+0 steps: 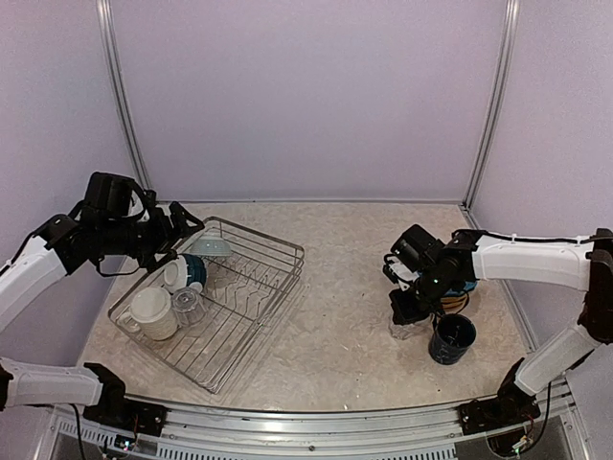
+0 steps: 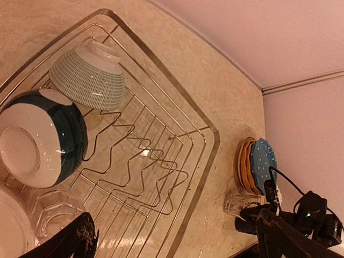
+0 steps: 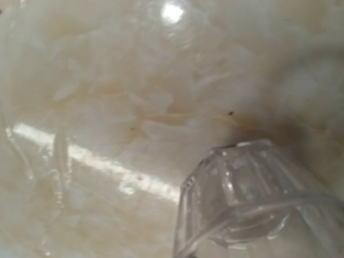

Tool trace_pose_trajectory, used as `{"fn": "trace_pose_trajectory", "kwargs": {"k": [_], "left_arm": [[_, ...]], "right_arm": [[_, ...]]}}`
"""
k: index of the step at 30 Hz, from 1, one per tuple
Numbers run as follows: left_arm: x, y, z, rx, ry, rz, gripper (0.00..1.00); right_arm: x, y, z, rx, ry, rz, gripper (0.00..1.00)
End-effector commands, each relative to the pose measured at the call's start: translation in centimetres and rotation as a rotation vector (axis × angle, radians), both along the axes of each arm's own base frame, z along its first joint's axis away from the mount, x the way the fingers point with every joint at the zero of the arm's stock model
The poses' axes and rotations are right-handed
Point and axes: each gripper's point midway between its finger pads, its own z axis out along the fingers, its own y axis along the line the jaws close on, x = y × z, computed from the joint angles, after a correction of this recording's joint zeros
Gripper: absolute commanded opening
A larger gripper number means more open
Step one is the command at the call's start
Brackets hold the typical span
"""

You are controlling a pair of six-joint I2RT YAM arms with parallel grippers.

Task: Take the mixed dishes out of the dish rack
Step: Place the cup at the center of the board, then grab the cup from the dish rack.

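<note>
Room: pale lilac walls (image 1: 306, 96) with metal posts in the corners.
Surface: a beige speckled table (image 1: 345, 278).
Dish rack (image 1: 254, 287): sits on the left half of the table, turned at an angle. Its plate prongs (image 2: 140, 161) are bare.
Cream mug (image 1: 153, 312): in the near-left end of the rack, handle to the left.
Glass in the rack (image 1: 189, 307): just beside the cream mug, on its right.
Teal and white bowl (image 2: 40, 140): in the rack behind the mug and glass, tipped so its base faces the left wrist camera.
Striped bowl (image 2: 88, 78): a pale green bowl in the far corner of the rack, next to the teal one, also showing its base.
Left gripper (image 1: 190, 222): hovers over the far-left edge of the rack. Its fingers are spread apart with nothing between them.
Plates (image 2: 255, 165): a stack of yellow ones with a blue dotted one on top, on the right side of the table, outside the rack.
Navy mug (image 1: 452, 338): upright on the table at the near right.
Glass on the table (image 1: 407, 331): just left of the navy mug, right below the right gripper.
Right gripper (image 1: 407, 311): low over that glass. Its wrist view is blurred, so I cannot tell whether it grips the glass.
</note>
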Motion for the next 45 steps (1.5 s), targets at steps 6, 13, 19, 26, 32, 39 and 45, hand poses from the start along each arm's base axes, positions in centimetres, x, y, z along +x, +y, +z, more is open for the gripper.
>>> {"fn": "trace_pose_trajectory", "kwargs": {"k": [6,13,19,26,32,39,45], "left_arm": [[-3.1,0.9,-5.9,0.16,0.334,-0.046,0.99],[-4.9,0.9,-8.0,0.319,0.483,-0.037,0.96],[-6.1,1.4,-9.5,0.432,0.546,0.037,0.93],[-6.5,0.7,-10.5,0.438,0.582,0.073,0.94],[-5.6,0.4,-12.0,0.492,0.615,0.068,0.94],[-4.9,0.4,-13.3,0.522,0.614,0.074,0.94],[-3.9,0.7,-14.7,0.531,0.627,0.063,0.89]], "right_arm": [[-0.9,-3.0,-2.7,-0.178,0.045,-0.014,0.13],[0.4,-2.0,-0.7,-0.14,-0.021,0.007,0.42],[0.9,-1.2,0.7,-0.091,-0.065,0.023,0.65],[2.4,-0.4,5.4,0.015,-0.229,0.003,0.86],[4.8,-1.3,11.8,0.026,-0.43,-0.051,0.98],[5.2,-1.4,16.4,0.132,-0.572,-0.079,1.0],[4.6,-1.5,16.8,0.194,-0.587,-0.096,1.0]]}}
